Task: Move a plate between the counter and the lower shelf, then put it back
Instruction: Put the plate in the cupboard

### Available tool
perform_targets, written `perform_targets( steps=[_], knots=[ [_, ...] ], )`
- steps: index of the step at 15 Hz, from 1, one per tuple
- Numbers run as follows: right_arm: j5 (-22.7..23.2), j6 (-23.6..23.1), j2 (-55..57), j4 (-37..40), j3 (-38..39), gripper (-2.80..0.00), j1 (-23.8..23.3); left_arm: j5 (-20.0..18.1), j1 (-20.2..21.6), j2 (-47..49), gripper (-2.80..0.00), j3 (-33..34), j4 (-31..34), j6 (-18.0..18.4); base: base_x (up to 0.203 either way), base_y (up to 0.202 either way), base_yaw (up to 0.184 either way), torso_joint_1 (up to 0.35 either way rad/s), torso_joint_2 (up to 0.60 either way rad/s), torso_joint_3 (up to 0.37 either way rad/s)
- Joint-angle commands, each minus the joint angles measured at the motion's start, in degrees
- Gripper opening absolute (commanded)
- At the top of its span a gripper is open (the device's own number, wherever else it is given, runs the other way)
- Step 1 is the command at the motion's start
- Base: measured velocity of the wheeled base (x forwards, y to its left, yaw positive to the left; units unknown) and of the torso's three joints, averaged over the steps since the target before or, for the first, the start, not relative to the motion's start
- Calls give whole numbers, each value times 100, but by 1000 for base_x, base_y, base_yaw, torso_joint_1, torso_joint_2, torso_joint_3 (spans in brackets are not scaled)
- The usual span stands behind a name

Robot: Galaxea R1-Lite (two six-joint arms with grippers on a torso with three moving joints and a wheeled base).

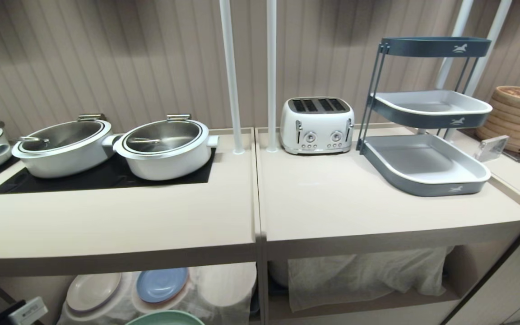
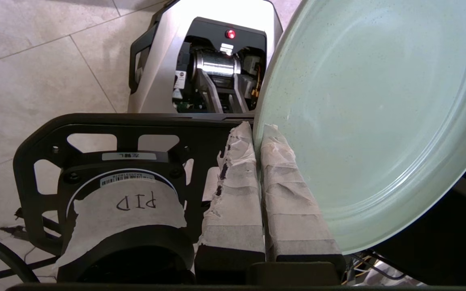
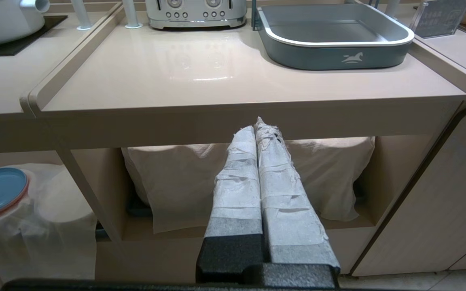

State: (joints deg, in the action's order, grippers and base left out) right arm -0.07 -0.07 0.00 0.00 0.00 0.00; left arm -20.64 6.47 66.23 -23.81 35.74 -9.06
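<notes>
The mint-green plate (image 1: 166,318) sits at the very near edge of the head view, just in front of the lower shelf (image 1: 364,302) and below the worktop (image 1: 151,221). In the left wrist view the left claw (image 2: 257,131) is pinched tight on the rim of the plate (image 2: 378,121), one taped finger on each face, and the plate stands tilted on edge above the robot's own base and the tiled floor (image 2: 34,60).

The right claw (image 3: 259,125) is closed on nothing (its two taped fingers lie pressed together) and hangs in front of the right-hand shelf compartment, where a white cloth (image 3: 176,182) drapes what is stored there.

In the left-hand compartment a blue plate (image 1: 161,284) and a cream plate (image 1: 92,291) rest on cloth-covered stacks, just beyond the held plate.

On the worktop, far left, two lidded white pots (image 1: 115,146) stand on a black cooktop panel (image 1: 102,180). Right of the two white poles stands a white toaster (image 1: 317,125), and right of that a grey-blue tiered tray rack (image 1: 427,126). Bamboo steamers (image 1: 519,117) are stacked at the far right.
</notes>
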Motion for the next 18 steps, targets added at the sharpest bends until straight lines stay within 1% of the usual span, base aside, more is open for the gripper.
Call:
perform_targets(
  steps=[1,18],
  knots=[
    [-1,-1,0,0,0,-280,0,-10,3,-5,-280,-27,19,-8,0,0,0,0,0,0],
    [-1,-1,0,0,0,-280,0,-28,-15,39,-280,17,12,0,0,0,0,0,0,0]
  ],
)
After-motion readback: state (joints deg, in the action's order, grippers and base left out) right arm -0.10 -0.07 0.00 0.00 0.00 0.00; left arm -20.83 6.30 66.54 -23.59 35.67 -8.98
